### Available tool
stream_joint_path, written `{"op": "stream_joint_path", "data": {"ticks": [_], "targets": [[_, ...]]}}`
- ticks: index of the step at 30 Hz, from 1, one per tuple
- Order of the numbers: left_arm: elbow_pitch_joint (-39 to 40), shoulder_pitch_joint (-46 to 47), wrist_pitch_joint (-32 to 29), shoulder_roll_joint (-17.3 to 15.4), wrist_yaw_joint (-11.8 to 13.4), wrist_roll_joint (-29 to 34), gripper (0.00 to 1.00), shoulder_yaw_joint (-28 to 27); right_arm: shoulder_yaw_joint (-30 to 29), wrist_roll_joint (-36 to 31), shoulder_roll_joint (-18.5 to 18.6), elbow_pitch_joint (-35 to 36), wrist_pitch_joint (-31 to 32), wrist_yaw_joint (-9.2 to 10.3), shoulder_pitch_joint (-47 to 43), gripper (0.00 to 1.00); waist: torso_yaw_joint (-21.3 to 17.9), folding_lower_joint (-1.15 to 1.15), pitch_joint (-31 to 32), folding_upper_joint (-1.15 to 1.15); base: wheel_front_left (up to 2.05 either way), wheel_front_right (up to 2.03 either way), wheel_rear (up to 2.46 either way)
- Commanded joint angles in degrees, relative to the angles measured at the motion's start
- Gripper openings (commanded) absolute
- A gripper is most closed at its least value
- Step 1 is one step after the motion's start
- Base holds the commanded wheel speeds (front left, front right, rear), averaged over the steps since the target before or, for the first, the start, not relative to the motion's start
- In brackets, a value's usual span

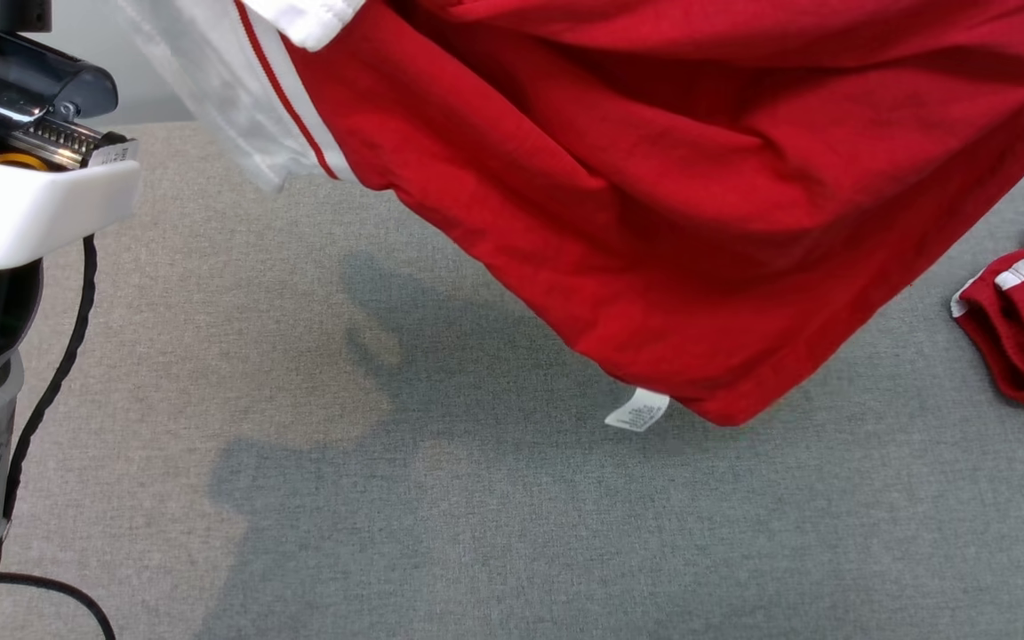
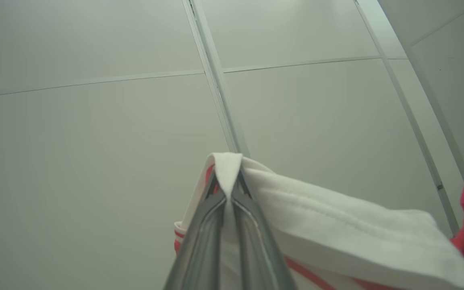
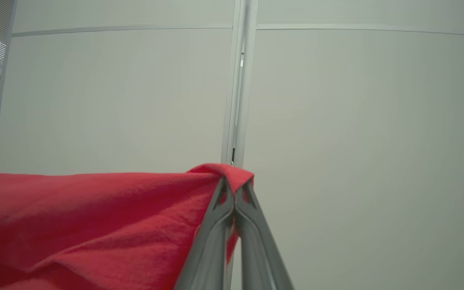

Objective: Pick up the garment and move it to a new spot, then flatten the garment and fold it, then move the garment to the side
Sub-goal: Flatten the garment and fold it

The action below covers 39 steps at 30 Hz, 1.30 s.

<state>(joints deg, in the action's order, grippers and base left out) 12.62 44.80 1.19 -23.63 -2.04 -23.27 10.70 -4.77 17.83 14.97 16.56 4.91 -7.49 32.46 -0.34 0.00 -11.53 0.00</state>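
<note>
Both claws are clamped on cloth. The left gripper (image 2: 228, 192) has its fingers pressed together on a fold of white ribbed trim (image 2: 336, 237), with only a small nub past the tips. The right gripper (image 3: 234, 196) is pinched tight on a corner of red fabric.

Between them the red knit garment with white, red-striped edging (image 1: 654, 222) hangs in the air above the grey woven work surface (image 1: 388, 533). It sags into a deep belly, and its lowest corner, carrying a small white care label (image 1: 637, 410), dangles close over that surface. I cannot tell whether the corner touches.

Both holds look like thin edge pinches. The hanging weight or a quick swing may pull an edge free and drop one side in a heap.

With this much slack, lowering would probably land the low corner first, and the rest would pile onto it in creases instead of spreading flat. Dragging it could also roll the hem under.

On the surface's right side lies a second piece of red cloth with white stripes (image 1: 1023, 320); whether it is a separate item or a sleeve of this one is unclear. The hanging cloth could cover or snag it.

At the surface's left edge, a pale arm housing (image 1: 23, 204) and a black cable (image 1: 54, 382) might catch the trim.
</note>
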Motion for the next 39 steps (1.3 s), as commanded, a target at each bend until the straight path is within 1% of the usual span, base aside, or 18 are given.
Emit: {"op": "stream_joint_path", "data": {"ticks": [1, 11, 14, 21, 24, 26, 29, 32, 39], "targets": [[0.1, -0.3, -0.2, -0.1, 0.3, -0.5, 0.00, 0.0, -0.1, 0.4, -0.1, 0.3, 0.2, -0.02, -0.6, 0.00, 0.0, 0.00, -0.2, 0.00, 0.00, 0.00, 0.00], [-2.2, -1.1, -1.1, -0.1, 0.1, -1.2, 0.00, 1.0, 0.4, 1.4, -1.0, -1.1, 0.8, -0.02, -0.6, 0.00, 0.3, 0.00, -1.8, 0.00, 0.00, 0.00, 0.00], [-3.8, -3.6, -1.2, 0.5, 0.5, -1.7, 0.00, 1.8, 1.0, 1.8, -1.9, -2.8, 0.7, -0.02, -2.0, 0.00, 0.3, 0.00, -2.9, 0.00, 0.00, 0.00, 0.00], [-9.2, -16.0, 2.9, 4.1, 2.8, -4.4, 0.00, 2.3, 2.9, 2.2, -6.7, -7.9, -2.1, -0.02, -8.4, 0.00, 0.3, 0.00, -5.4, 0.00, 0.00, 0.00, 0.00], [-11.9, -21.3, 5.1, 5.8, 3.3, -5.5, 0.00, 2.7, 4.3, 2.3, -8.3, -10.2, -3.3, -0.02, -11.4, 0.00, 0.6, 0.00, -6.4, 0.00, 0.00, 0.00, 0.00], [-13.6, -24.0, 6.4, 6.4, 3.6, -5.9, 0.00, 2.9, 5.1, 2.8, -9.2, -12.0, -4.2, -0.02, -13.2, 0.00, 0.7, 0.00, -7.0, 0.00, 0.00, 0.00, 0.00], [-15.7, -27.8, 7.6, 7.6, 3.7, -6.4, 0.00, 3.9, 5.9, 3.8, -10.1, -14.8, -5.5, -0.02, -15.6, 0.00, 1.0, 0.00, -7.9, 0.00, 0.00, 0.00, 0.00], [-18.3, -30.2, 8.5, 8.8, 3.3, -7.0, 0.00, 4.8, 6.4, 4.8, -10.8, -17.7, -6.9, -0.02, -17.9, 0.00, 1.5, 0.00, -8.5, 0.00, 0.00, 0.00, 0.00], [-24.0, -32.6, 10.3, 11.0, 2.6, -8.2, 0.00, 5.9, 7.7, 6.0, -11.6, -23.0, -9.7, -0.02, -20.9, 0.00, 1.8, 0.00, -9.0, 0.00, 0.00, 0.00, 0.00]]}}
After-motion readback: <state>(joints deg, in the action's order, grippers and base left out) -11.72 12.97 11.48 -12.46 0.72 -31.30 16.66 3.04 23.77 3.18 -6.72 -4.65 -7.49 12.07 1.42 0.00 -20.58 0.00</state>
